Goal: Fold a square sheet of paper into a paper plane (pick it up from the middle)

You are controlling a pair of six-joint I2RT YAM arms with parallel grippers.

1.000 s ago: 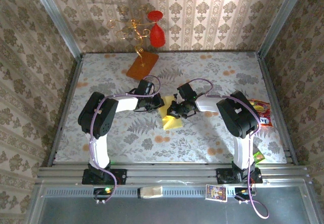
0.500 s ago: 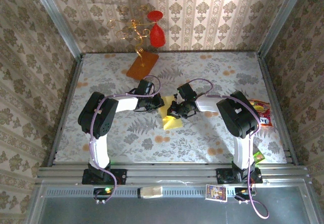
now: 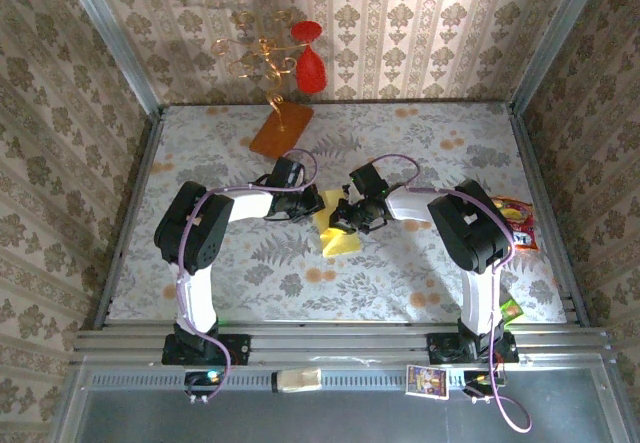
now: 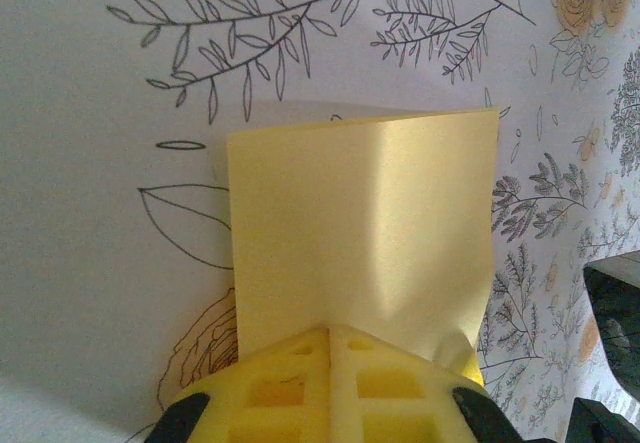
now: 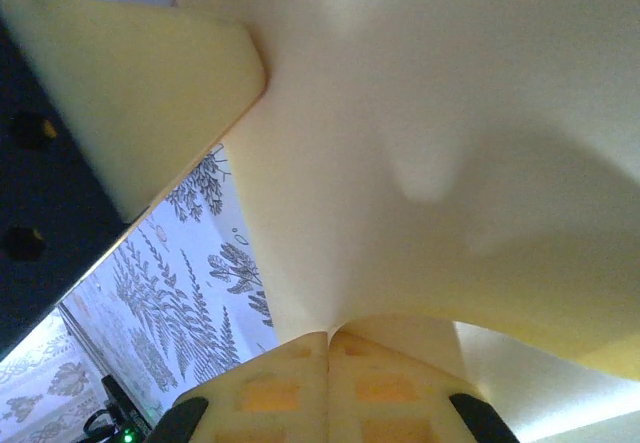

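Both left gripper (image 4: 330,333) and right gripper (image 5: 328,339) sit clamped on the square sheet of paper (image 4: 365,223); any opposing pull could tear it or fold it crooked.

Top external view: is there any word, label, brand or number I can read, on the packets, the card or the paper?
None can be read.
Red-and-yellow packet at the table's right edge: print too small.
Green packet near the right arm's base: too small.
Card on the near ledge: blurred.
Pale tag on the near ledge: blurred.
The square sheet of paper: blank where it shows.
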